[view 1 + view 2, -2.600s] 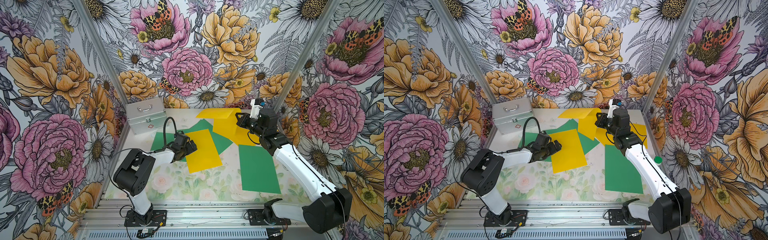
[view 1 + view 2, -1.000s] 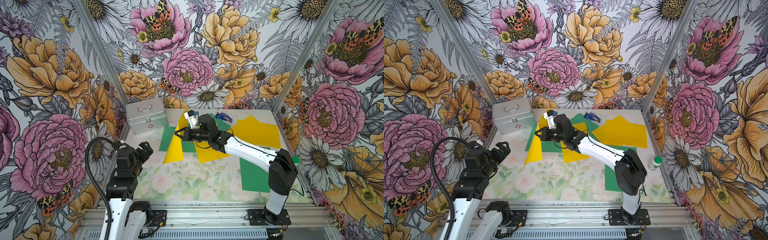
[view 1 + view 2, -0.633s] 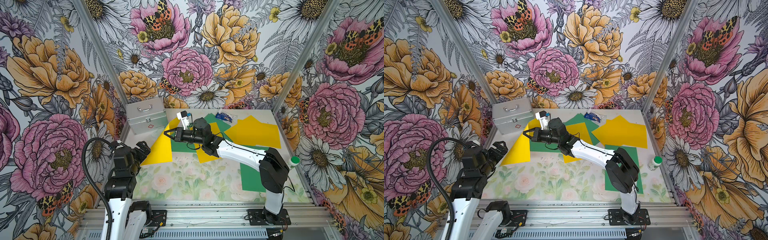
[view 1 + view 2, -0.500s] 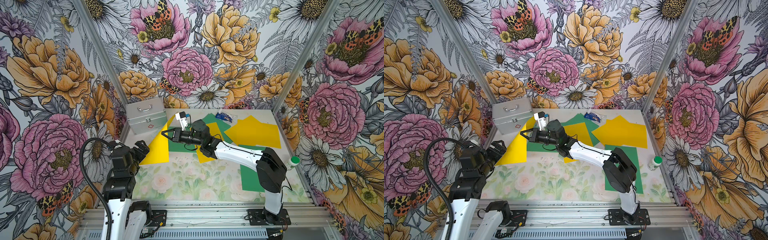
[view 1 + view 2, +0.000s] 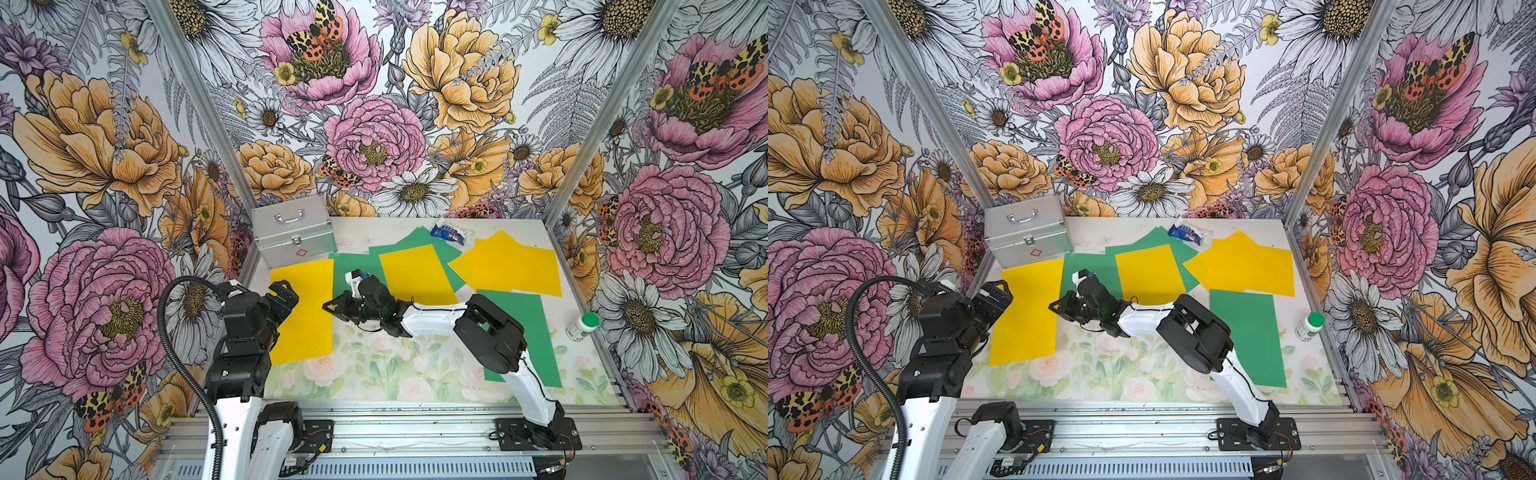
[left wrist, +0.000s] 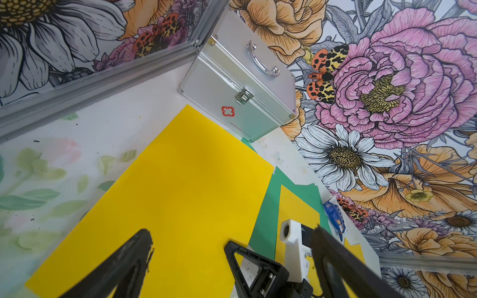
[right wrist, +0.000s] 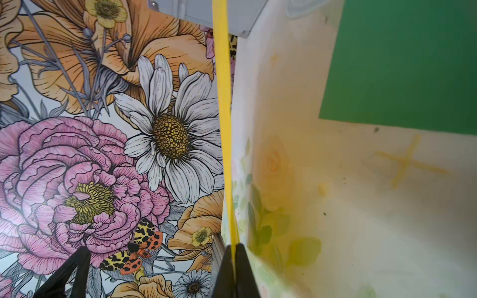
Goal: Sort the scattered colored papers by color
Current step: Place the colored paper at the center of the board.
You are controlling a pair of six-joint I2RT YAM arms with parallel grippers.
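Observation:
A yellow paper [image 5: 303,316] lies at the left of the table, just in front of the case. My right gripper [image 5: 328,307] is shut on its right edge. In the right wrist view the sheet [image 7: 224,129] shows edge-on, pinched between the jaws. My left gripper [image 5: 288,293] hangs open over the same sheet's left edge with nothing in it; its wrist view shows the sheet [image 6: 180,193] between its fingers [image 6: 134,258]. A second yellow paper [image 5: 417,276] lies in the middle on green papers [image 5: 353,268]. Another yellow one [image 5: 513,266] lies at the back right, and a green sheet [image 5: 525,332] at the right.
A silver metal case [image 5: 293,232] stands at the back left corner. A small blue-and-white packet [image 5: 449,234] lies at the back. A white bottle with a green cap [image 5: 582,326] stands by the right wall. The right arm stretches across the table's middle.
My right gripper has carried the yellow sheet leftward from the back right; it now lies almost flat at the left. The left arm has risen and moved to the left, open.

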